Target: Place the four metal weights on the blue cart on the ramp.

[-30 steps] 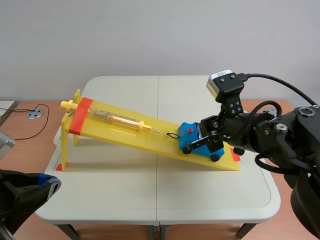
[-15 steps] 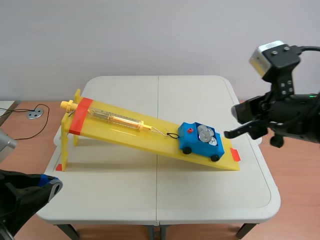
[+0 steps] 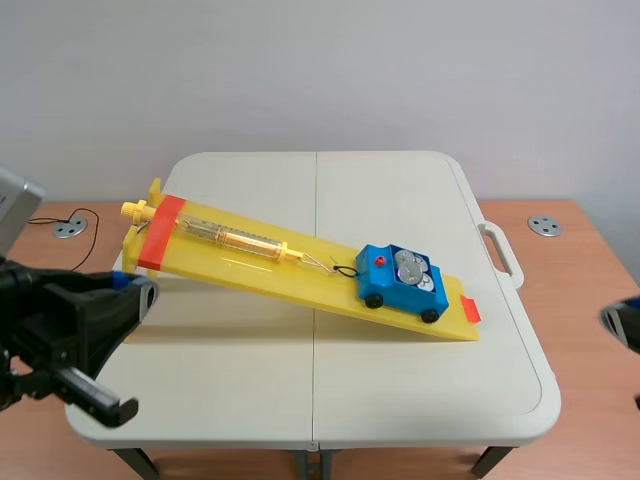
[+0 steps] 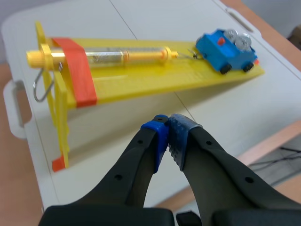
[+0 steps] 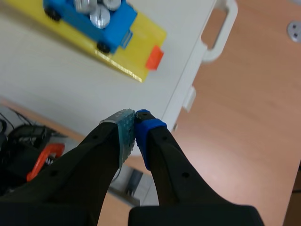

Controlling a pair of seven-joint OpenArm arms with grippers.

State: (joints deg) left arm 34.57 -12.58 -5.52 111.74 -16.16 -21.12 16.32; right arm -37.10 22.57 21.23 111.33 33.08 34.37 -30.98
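Weights: we find these silver discs clustered in the cart's open bed, touching one another. We cannot confirm a count of four.

Taking the table's centre as the dial in the scene view:

1. Table: white, and it carries the whole assembly.
2. Ramp: yellow. Its raised end is at 10 o'clock and its low end at 3 o'clock.
3. Spring scale: it lies along the ramp's upper half, and a hook links it to the cart.
4. Cart: blue, with its wheels on the ramp, near the low end at 3 o'clock.
5. Left claw: clenched, pads touching, grasping nothing. It sits at the table's edge at 8 o'clock.
6. Right claw: clenched on nothing, just past the table's edge. The cart lies ahead of it, toward 9 o'clock.
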